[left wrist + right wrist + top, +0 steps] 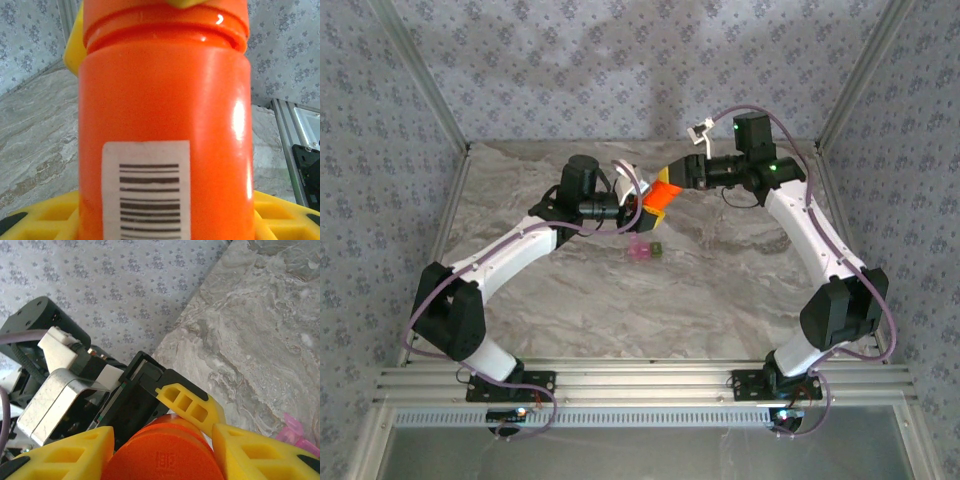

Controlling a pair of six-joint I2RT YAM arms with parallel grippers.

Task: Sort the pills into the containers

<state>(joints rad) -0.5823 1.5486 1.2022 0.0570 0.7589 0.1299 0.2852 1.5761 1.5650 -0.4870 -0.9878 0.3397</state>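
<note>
Left hand (pixel 638 206) is grasping the orange bottle (pixel 663 197) while the right hand (pixel 683 176) is clenching its orange cap (pixel 165 457). The cap wants twisting squarely, with the bottle held firm and mouth-up. Near the tabletop's (pixel 740 300) middle, the containers (pixel 645 250) are sitting: tiny joined translucent cubes, one pink, one olive-green.

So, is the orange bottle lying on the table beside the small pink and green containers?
No, the left end effector and right end effector hold the orange bottle up, apart from the containers on the table.
</note>
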